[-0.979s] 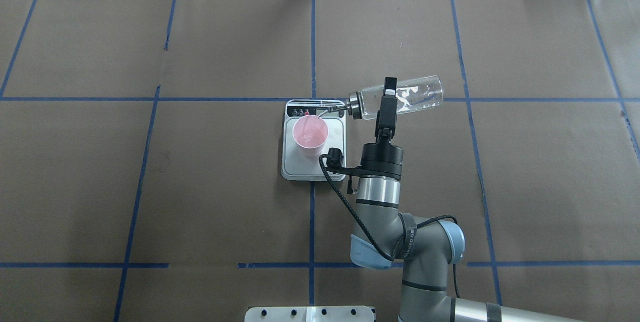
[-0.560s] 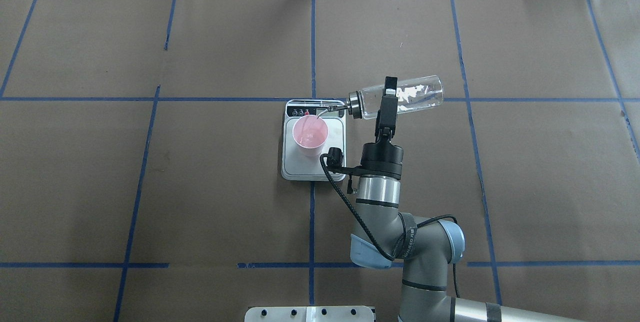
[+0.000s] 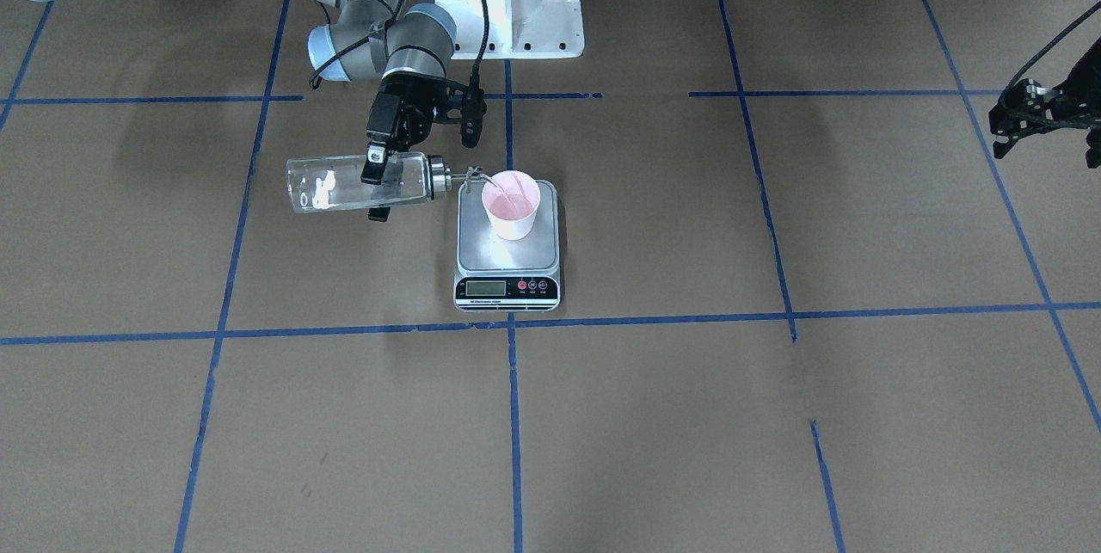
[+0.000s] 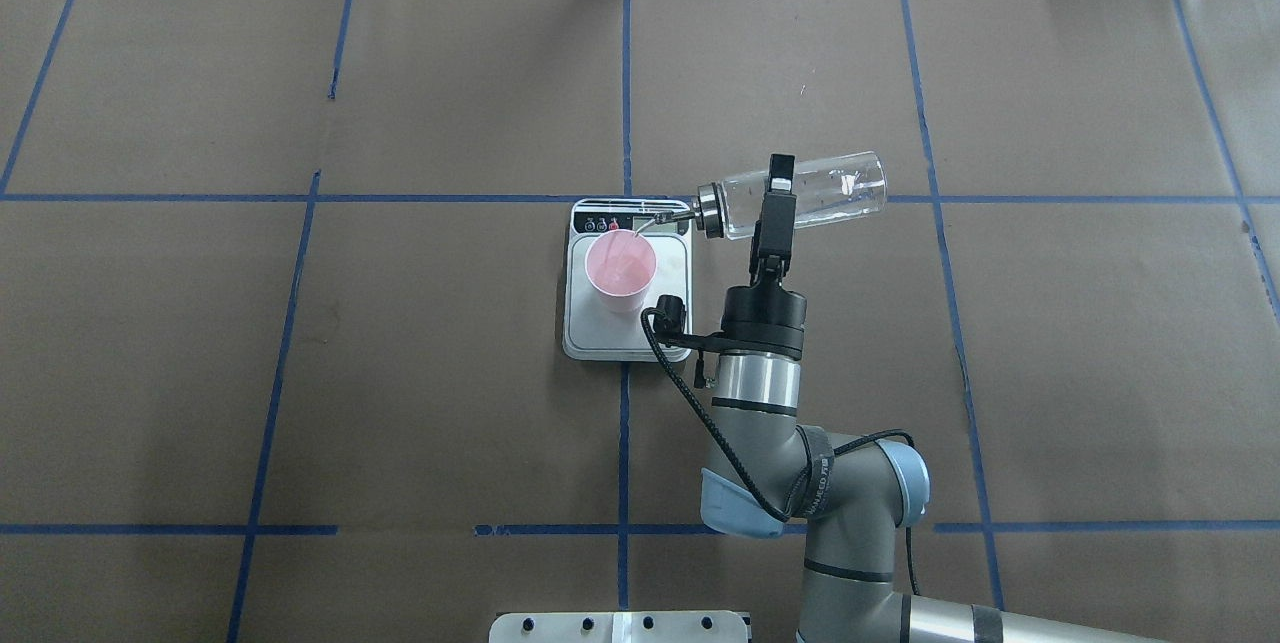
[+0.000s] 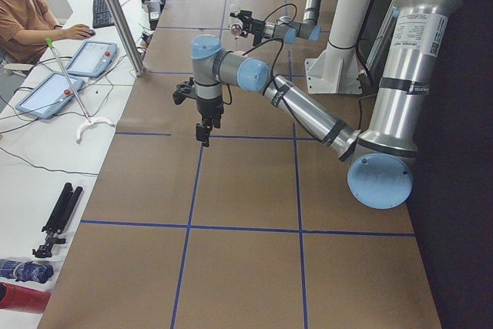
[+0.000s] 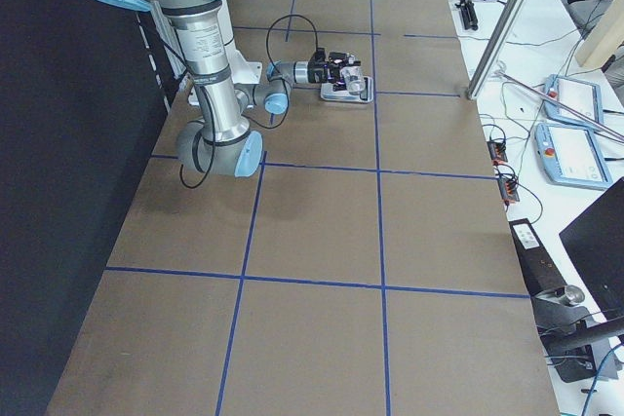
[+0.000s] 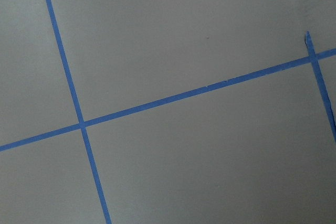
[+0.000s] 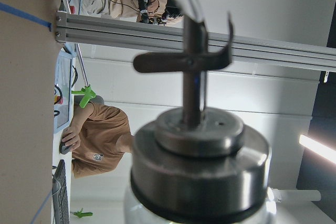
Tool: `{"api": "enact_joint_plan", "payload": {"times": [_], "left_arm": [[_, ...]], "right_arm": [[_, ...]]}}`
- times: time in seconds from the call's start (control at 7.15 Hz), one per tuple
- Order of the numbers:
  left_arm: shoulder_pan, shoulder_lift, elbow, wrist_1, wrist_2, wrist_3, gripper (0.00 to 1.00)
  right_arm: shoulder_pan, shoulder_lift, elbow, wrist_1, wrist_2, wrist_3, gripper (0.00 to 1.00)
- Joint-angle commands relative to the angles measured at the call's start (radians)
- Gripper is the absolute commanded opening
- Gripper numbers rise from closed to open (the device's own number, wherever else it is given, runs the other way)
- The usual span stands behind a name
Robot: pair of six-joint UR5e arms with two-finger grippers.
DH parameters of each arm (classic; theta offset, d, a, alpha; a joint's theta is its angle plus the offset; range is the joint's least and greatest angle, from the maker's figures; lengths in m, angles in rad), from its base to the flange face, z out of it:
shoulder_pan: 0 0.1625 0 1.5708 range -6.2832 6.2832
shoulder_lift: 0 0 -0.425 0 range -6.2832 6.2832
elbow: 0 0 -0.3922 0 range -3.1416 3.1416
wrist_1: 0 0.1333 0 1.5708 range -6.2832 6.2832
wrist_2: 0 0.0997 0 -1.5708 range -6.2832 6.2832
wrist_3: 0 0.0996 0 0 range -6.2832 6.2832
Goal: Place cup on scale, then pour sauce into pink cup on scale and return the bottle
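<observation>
Now: right gripper point(image 4: 776, 195) clamps the bottle point(image 4: 830, 188) at mid-body, fingers closed across the glass. Bottle lies nearly level above the table point(image 4: 450, 373), its spout end dipped toward the cup point(image 4: 621, 302) and the spout tip over the rim. Thin stream of clear sauce point(image 4: 621, 263) runs into the cup. Cup stands upright on the scale point(image 4: 625, 331), near the middle of the platform. Left gripper point(image 3: 1036, 110) hangs well apart from all of this, over bare brown paper; its fingers are wide open.
</observation>
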Motion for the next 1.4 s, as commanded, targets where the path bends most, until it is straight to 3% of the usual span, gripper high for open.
{"api": "enact_joint_plan", "payload": {"times": [0.0,0.56,0.84,1.26], "left_arm": [[0.0,0.0,0.0,0.0,0.0,-0.001,1.0],[0.0,0.0,0.003,0.0,0.0,-0.001,1.0],[0.0,0.0,0.0,0.002,0.0,-0.003,1.0],[-0.002,-0.001,-0.003,0.003,0.0,-0.004,1.0]], "right_arm": [[0.0,-0.001,0.0,0.034,0.004,0.03,0.0],[0.0,0.003,0.001,0.097,0.035,0.119,0.0],[0.0,0.003,0.012,0.122,0.095,0.171,0.0],[0.014,0.0,0.017,0.329,0.187,0.202,0.0]]}}
